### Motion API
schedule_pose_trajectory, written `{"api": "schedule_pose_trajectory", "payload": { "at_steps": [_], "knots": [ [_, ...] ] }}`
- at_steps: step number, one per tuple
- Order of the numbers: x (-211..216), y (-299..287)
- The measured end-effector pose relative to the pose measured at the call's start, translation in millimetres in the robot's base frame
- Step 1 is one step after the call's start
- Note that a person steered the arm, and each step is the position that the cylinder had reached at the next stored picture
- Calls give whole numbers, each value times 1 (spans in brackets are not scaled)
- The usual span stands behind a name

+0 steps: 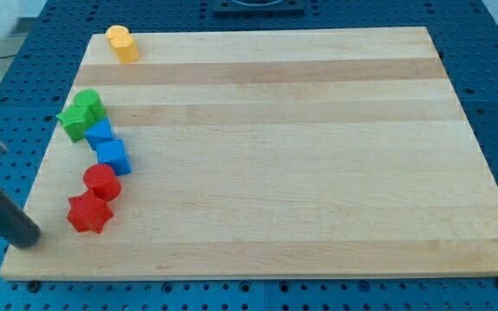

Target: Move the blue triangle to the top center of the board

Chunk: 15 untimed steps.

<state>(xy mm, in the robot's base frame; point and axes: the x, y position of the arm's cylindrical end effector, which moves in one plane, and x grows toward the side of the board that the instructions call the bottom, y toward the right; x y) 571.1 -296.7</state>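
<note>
Two blue blocks lie at the board's left side. The upper one (99,133) may be the blue triangle, but its shape is hard to make out. The lower one (112,156) looks like a cube and touches it. My tip (30,238) rests near the board's lower left edge. It is left of and slightly below the red star (88,213), apart from it, and well below the blue blocks. The dark rod enters from the view's left edge.
A red cylinder (102,181) sits between the blue cube and the red star. Two green blocks (87,104) (73,124) sit just above the blue ones. A yellow block (122,44) stands at the top left. The wooden board (301,173) lies on a blue perforated table.
</note>
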Motion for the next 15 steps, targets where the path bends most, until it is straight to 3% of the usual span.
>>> {"api": "schedule_pose_trajectory", "payload": {
  "at_steps": [1, 3, 5, 10, 13, 15],
  "knots": [
    [-38, -7],
    [-108, 42],
    [-134, 92],
    [-258, 120],
    [-303, 220],
    [-354, 248]
  ]
}}
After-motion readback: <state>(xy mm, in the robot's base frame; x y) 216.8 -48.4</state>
